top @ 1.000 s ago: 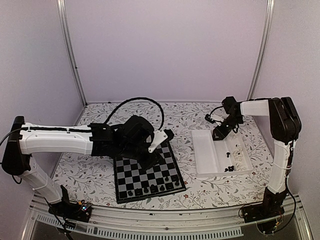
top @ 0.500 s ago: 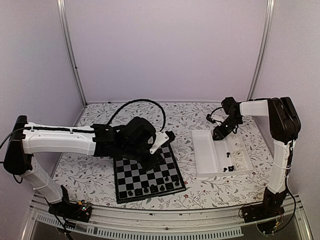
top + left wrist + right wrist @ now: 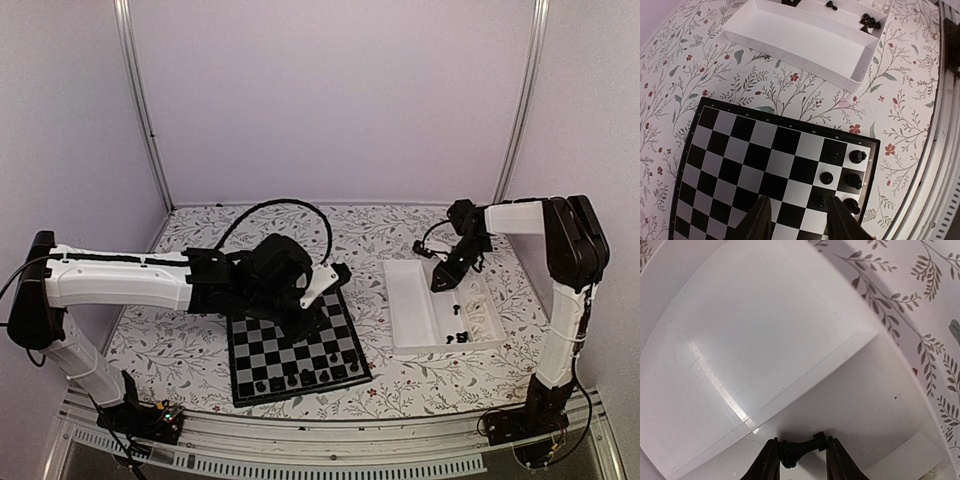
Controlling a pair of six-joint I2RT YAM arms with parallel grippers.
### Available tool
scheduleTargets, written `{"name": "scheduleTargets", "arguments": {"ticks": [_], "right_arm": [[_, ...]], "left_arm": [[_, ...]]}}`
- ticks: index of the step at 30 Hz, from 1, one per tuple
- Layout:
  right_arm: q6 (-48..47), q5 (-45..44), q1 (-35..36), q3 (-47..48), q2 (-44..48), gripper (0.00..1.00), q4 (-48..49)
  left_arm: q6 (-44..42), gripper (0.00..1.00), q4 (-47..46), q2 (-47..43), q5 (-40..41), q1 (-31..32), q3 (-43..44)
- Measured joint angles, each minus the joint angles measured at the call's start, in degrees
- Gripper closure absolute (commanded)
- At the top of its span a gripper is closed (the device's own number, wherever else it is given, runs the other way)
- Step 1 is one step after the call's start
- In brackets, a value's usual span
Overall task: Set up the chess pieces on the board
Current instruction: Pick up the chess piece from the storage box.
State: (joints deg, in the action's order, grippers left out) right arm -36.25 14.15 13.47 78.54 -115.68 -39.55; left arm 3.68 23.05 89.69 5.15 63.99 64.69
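Right gripper point(image 3: 801, 446) pinching chess piece point(image 3: 790, 450) sideways in tray point(image 3: 765, 340); best lifting straight, gripping firmly, rising clear before swinging. Left gripper point(image 3: 799, 205) hanging released above board point(image 3: 765, 150).

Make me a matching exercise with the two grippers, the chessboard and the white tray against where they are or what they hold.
1 left gripper
2 right gripper
3 chessboard
4 white tray

A pinches a black piece lying sideways
B black pieces standing near one edge
C open above the chessboard
D has compartments, loose pieces inside

Pairs: 1-C, 2-A, 3-B, 4-D
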Motion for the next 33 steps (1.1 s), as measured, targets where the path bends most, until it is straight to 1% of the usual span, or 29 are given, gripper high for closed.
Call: {"name": "scheduleTargets", "arguments": {"ticks": [9,13,17,23,33], "right_arm": [[-18.8,3.1,0.5,-5.7,5.6,0.66,-12.8],[-23.3,2.6,2.3,-7.5,6.6,0.59,-14.4],[-25.4,0.7,4.4,-9.4,7.7,0.55,-13.8],[-23.5,-0.3,4.9,-9.4,7.8,0.49,-13.1],[-12.2,0.6,5.0,-11.4,9.4,0.47,-10.8]], "left_arm": [[0.0,0.59,-0.5,0.7,-1.4,0.0,0.0],[0.0,0.59,-0.5,0.9,-1.9,0.0,0.0],[0.0,0.59,-0.5,0.9,-2.0,0.0,0.0],[0.0,0.59,-0.5,0.9,-2.2,0.0,0.0],[0.0,0.59,-0.9,1.5,-3.1,0.0,0.0]]}}
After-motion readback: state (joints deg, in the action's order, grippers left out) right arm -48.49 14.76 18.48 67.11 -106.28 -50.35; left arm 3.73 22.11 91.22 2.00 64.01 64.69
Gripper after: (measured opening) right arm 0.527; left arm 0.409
